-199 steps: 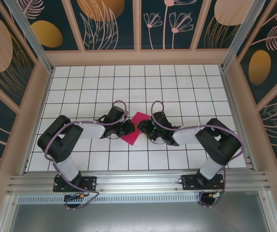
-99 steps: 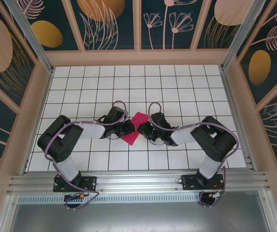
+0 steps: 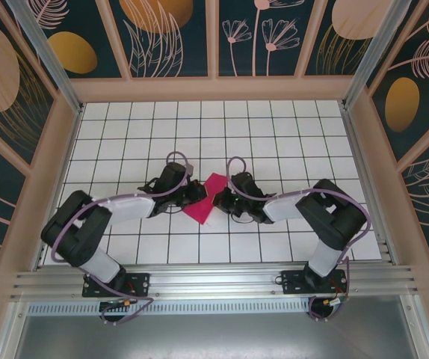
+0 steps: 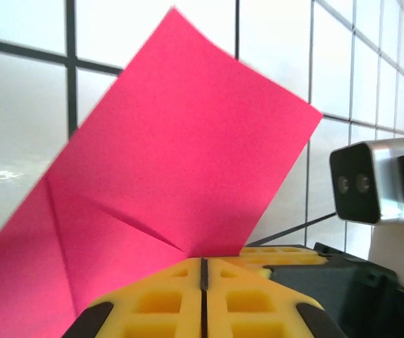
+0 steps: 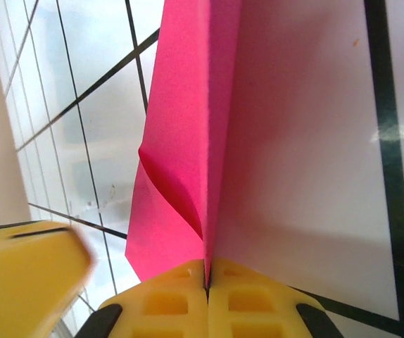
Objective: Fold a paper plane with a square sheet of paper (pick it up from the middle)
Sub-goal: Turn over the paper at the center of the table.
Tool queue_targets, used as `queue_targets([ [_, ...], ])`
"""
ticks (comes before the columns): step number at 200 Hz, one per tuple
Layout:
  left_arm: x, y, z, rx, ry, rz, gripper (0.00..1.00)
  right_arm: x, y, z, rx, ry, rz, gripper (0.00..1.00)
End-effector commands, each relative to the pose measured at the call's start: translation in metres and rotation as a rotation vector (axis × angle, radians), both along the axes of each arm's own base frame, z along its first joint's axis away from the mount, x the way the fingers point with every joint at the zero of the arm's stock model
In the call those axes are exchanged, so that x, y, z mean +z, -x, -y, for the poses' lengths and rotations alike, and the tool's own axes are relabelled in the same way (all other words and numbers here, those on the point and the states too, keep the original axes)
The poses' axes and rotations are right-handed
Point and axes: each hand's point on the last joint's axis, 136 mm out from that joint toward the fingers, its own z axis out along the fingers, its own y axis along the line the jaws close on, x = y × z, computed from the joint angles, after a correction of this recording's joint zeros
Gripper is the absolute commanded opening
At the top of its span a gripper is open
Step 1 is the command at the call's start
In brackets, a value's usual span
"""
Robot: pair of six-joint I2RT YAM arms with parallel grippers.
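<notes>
Left jaws: pressed together, yellow pads point(image 4: 153, 303) meeting at a thin seam, w/ the square sheet of paper point(image 4: 188, 141) beyond them, not nipped in that seam. Right jaws: likewise pressed together, pads point(image 5: 167, 303) flush, pinching an edge of the same sheet point(image 5: 188, 127). Here we see it nearly edge-on, one flap curling away to the left. From the left wrist we see the sheet as a magenta-pink panel w/ a diagonal crease across its lower part, tilted over the white tiled tabletop point(image 4: 19, 91). The right arm's wrist camera point(image 4: 367, 183) sits just beside it at right. From above, the paper point(image 3: 204, 202) sits btwn the two wrists, approx mid-tabletop, w/ the left arm point(image 3: 117, 209) reaching in from one side and the right arm point(image 3: 297, 208) from the other. We can't tell whether the sheet's lowest corner touches the tiles.
</notes>
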Motion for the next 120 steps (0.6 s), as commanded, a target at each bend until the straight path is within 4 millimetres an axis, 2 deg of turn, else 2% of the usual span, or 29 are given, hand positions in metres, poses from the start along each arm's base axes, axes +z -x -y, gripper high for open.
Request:
queue_targets([
  [1,0.022,-0.005,-0.021,0.109,-0.021,0.084,0.12,0.028,-0.005,0.007,0.043,0.093,0.074,0.00],
  [25,0.046,-0.008,-0.047,0.210,-0.051,0.172,0.14,0.043,-0.006,0.044,0.041,0.354,0.101,0.00],
  [45,0.065,-0.007,-0.068,0.285,-0.071,0.242,0.18,0.069,-0.005,0.083,0.033,0.587,0.118,0.00],
  [76,0.082,-0.001,-0.101,0.396,-0.112,0.319,0.24,0.111,0.002,0.137,0.004,0.935,0.094,0.00],
  [96,0.087,0.003,-0.120,0.454,-0.151,0.353,0.24,0.131,0.011,0.171,-0.039,1.206,0.020,0.00],
  [104,0.090,0.004,-0.128,0.481,-0.166,0.364,0.23,0.132,0.012,0.172,0.000,1.283,0.006,0.00],
  [120,0.094,0.008,-0.142,0.526,-0.190,0.390,0.23,0.108,0.022,0.155,0.113,1.290,-0.068,0.00],
])
